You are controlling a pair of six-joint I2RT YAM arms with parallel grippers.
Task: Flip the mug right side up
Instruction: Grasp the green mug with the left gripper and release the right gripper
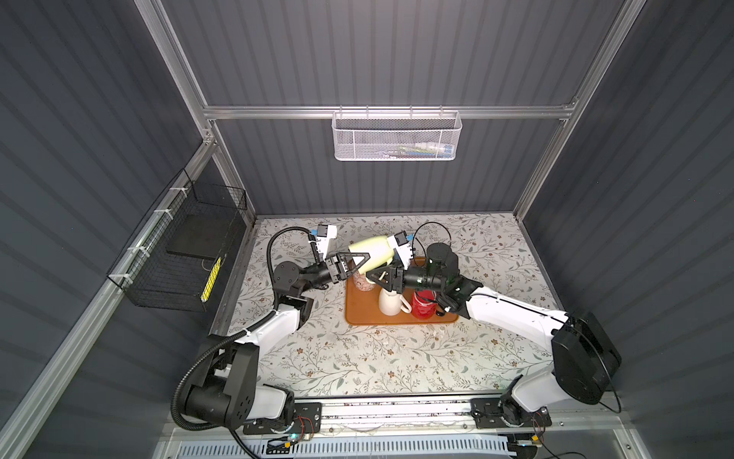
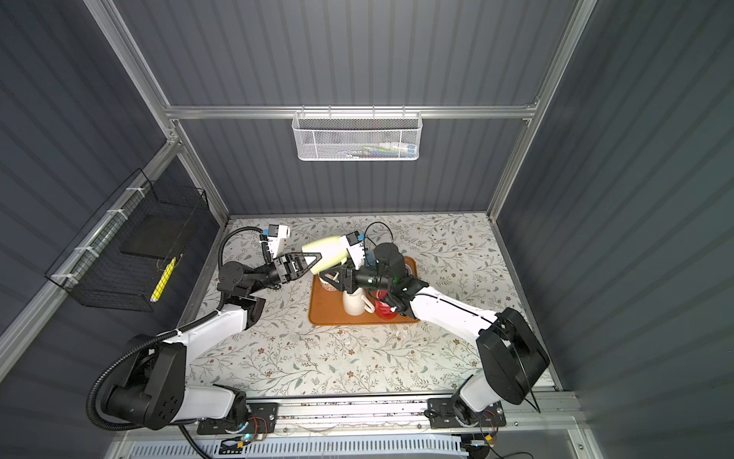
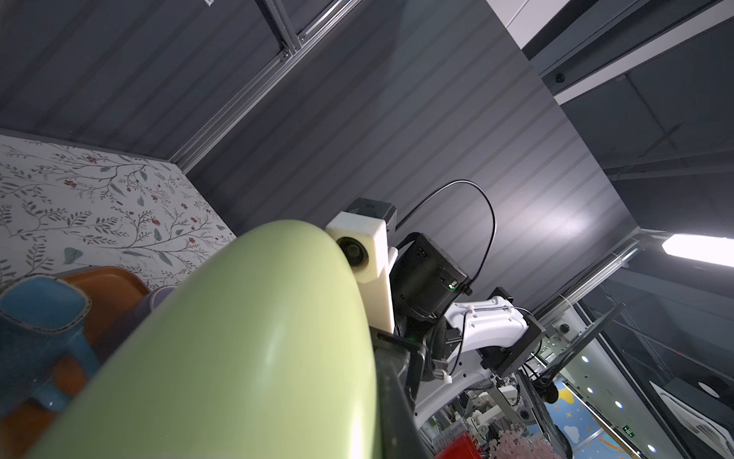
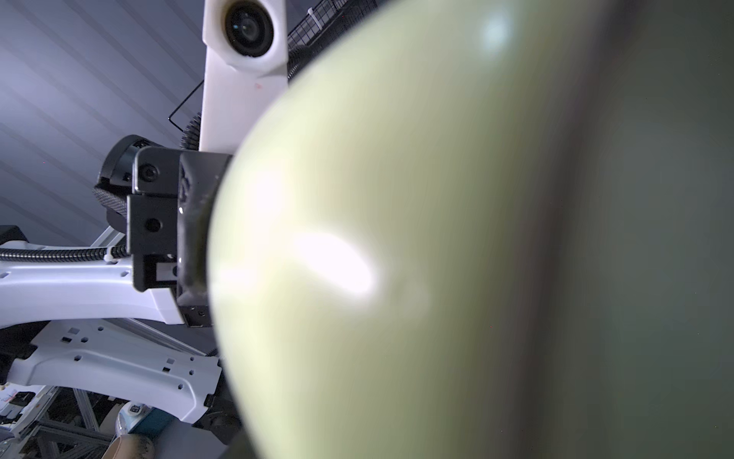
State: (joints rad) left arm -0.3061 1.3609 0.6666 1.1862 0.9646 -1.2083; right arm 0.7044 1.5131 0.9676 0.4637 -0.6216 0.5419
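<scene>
One green mug [image 1: 375,249] hangs in the air above the tray [image 1: 357,316], lying on its side between my two grippers. Its long axis runs across the scene, from my left gripper [image 1: 359,262] toward my right wrist. My left gripper is clamped on the end nearest it, which I take to be the rim. The mug therefore lies straight out ahead of those fingers. I judge that a tilt of that wrist would bring the mouth upward, so the left arm is the one placed to finish.

My right gripper [image 1: 375,277] sits just below the body. I cannot tell whether it is released or pinching.

On the one tray I count five more mugs: a white mug [image 1: 389,304], a red mug [image 1: 423,306], a flowered mug, a blue mug and a purple mug.
</scene>
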